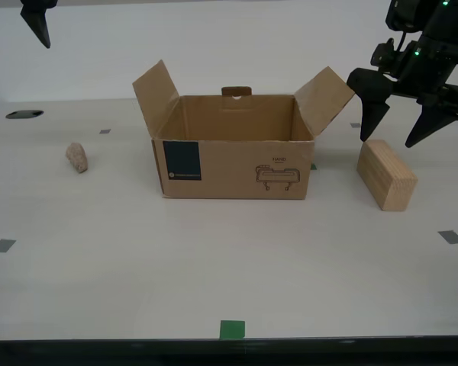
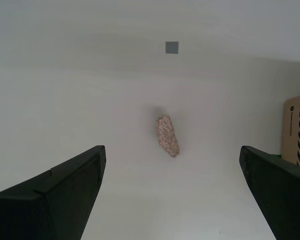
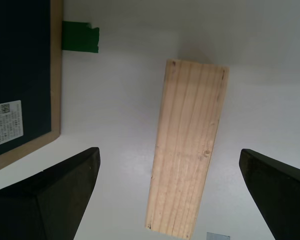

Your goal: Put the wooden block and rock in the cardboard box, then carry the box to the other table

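Right now my first pincer [image 1: 403,139] hangs wide open just above the wooden block [image 1: 385,174], gripping nothing; the block lies on the worktop [image 1: 214,267] at the exterior view's right, close beside the cardboard box [image 1: 233,156]. The box sits mid-worktop with its flaps up. My second pincer [image 2: 172,200] is spread wide too, empty, high over the rock [image 1: 76,157], which lies apart from the box towards the exterior view's left. A green tape square [image 1: 231,329] marks the near edge.
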Available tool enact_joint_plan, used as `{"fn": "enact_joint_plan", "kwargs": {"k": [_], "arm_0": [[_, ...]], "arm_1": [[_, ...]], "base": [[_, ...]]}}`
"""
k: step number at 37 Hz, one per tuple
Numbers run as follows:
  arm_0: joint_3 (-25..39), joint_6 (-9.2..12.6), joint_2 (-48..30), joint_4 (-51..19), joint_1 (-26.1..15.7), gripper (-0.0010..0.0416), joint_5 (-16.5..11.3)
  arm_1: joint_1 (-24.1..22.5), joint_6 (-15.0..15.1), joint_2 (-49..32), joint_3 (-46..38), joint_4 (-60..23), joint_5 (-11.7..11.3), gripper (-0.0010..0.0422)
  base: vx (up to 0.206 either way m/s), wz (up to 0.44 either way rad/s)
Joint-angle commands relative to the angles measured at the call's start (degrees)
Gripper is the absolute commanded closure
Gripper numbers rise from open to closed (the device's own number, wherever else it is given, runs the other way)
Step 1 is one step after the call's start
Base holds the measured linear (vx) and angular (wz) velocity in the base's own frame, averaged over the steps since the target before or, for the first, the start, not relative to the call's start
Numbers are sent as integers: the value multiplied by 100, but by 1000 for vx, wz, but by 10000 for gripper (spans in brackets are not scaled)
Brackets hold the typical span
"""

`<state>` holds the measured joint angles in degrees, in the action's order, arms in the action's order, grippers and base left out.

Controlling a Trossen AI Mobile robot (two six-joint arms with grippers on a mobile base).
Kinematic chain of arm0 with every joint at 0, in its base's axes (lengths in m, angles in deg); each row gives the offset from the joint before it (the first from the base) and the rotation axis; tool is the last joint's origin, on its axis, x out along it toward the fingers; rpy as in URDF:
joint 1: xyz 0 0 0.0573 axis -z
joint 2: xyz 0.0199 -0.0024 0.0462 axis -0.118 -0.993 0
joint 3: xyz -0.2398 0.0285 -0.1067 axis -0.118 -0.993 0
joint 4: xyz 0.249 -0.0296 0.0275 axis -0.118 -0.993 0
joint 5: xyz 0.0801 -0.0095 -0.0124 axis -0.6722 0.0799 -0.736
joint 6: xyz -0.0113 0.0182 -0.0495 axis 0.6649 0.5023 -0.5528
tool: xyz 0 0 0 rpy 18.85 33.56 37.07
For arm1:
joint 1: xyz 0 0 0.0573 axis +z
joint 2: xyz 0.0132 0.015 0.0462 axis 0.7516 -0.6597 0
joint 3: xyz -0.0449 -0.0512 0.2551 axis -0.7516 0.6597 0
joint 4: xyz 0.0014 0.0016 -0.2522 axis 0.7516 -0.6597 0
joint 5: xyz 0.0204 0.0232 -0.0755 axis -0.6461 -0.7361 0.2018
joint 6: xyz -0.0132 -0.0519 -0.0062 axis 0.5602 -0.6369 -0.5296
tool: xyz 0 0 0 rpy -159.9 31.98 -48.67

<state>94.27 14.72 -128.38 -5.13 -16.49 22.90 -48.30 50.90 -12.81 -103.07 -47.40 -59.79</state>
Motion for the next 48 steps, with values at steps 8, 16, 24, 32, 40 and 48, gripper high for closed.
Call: {"fn": "enact_joint_plan", "kwargs": {"k": [8,16,24,32,40,48], "arm_0": [[-4,-28,-42,39,-22,16,-11],[-4,-26,-42,39,-22,17,4],[-9,-46,-42,28,-20,17,61],[-214,-107,-39,26,-20,17,59],[-398,-111,-39,61,-20,16,59],[-407,-109,-39,249,-15,16,162]], "arm_1": [[11,-11,0,-4,2,-13,46],[22,-11,0,-4,7,-13,46],[33,-11,0,-4,7,-13,46],[39,-9,0,-4,7,-13,46],[42,-13,0,-4,13,-13,46],[42,-22,0,-4,24,-13,46]], "base": [[0,0],[0,0],[0,0],[0,0],[0,0],[0,0]]}}
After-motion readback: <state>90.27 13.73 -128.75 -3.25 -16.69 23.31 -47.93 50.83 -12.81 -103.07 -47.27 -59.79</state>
